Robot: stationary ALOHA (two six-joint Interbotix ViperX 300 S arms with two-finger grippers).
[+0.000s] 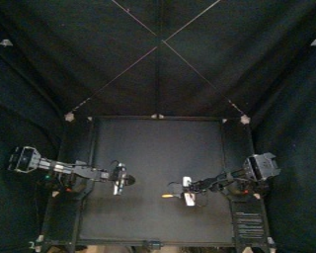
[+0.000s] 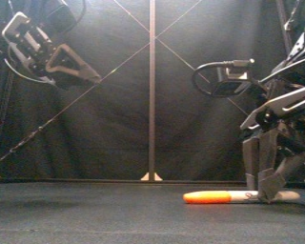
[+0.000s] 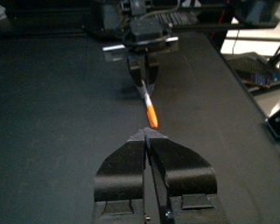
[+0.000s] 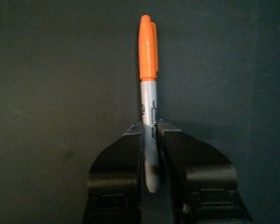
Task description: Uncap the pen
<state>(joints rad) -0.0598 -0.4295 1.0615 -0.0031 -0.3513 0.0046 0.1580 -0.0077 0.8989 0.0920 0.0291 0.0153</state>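
A marker pen with an orange cap [image 2: 206,197] and a grey barrel [image 4: 150,96] lies low at the table surface, right of the middle. My right gripper [image 2: 267,187] comes down over the barrel end and is shut on it. In the right wrist view the barrel runs between the jaws [image 4: 150,131] and the orange cap [image 4: 146,44] sticks out free beyond them. My left gripper [image 2: 85,69] hangs high at the left, shut and holding nothing. Its wrist view looks along the shut jaws [image 3: 150,133] toward the orange cap [image 3: 150,109] and the right gripper [image 3: 143,57] behind it.
The black table [image 1: 141,148] holds nothing else that I can see. In the top view the two grippers face each other near the front, the left [image 1: 125,179] and the right [image 1: 188,184], with the pen [image 1: 168,195] between them.
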